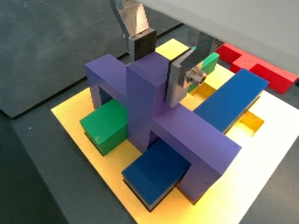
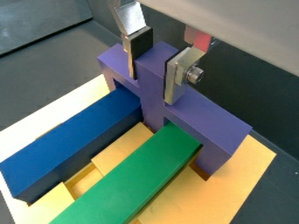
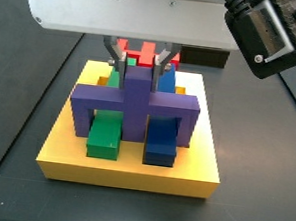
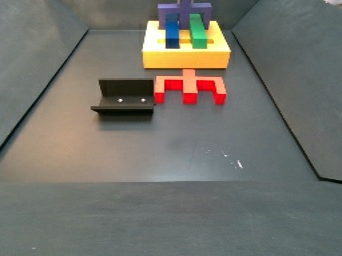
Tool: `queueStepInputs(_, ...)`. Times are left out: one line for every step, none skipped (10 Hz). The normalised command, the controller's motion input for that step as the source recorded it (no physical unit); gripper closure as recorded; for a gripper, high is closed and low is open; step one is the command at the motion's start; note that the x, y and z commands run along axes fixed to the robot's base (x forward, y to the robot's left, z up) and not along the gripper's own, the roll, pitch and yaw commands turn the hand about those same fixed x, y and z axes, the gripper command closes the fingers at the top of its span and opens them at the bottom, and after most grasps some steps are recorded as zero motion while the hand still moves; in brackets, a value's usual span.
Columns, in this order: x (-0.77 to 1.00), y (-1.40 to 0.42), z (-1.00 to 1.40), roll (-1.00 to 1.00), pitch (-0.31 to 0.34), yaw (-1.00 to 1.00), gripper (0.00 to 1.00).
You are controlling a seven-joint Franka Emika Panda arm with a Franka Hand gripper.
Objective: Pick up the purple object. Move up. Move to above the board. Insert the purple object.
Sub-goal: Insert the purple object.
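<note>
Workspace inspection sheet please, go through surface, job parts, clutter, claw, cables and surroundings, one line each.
Surface: dark grey floor, faint scuffs.
Job's things: purple object stands on the yellow board, bridging a blue bar and a green bar.
Clutter: red notched block on the floor beside the board; fixture next to it.
Claw: claw over the board, fingers on either side of the purple object's centre ridge; contact unclear.
Cables: nothing seen.
Surroundings: dark walls around the floor.

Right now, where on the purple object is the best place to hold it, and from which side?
Grip the purple object by its raised centre ridge, from above. The ridge is narrow, flat-sided and upright; the end effector already straddles it over the board.
</note>
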Motion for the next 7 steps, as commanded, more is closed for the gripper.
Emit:
queueStepInputs(0.0, -0.1, 0.07, 0.39, 0.05, 0.11, 1.0)
queueStepInputs(0.0, -0.07, 0.1, 0.41, 0.061, 0.06, 1.0)
queueStepInputs(0.0, -0.05, 0.09, 0.43, 0.061, 0.01, 1.0)
queueStepInputs(0.01, -0.07, 0.0, 0.46, 0.066, 0.0, 1.0)
queueStepInputs(0.0, -0.03, -0.03, 0.41, 0.051, 0.0, 1.0)
queueStepInputs(-0.04, -0.04, -0.19, 0.29, 0.001, 0.0, 1.0)
queueStepInputs(-0.07, -0.15, -0.13, 0.25, 0.0, 0.0, 1.0)
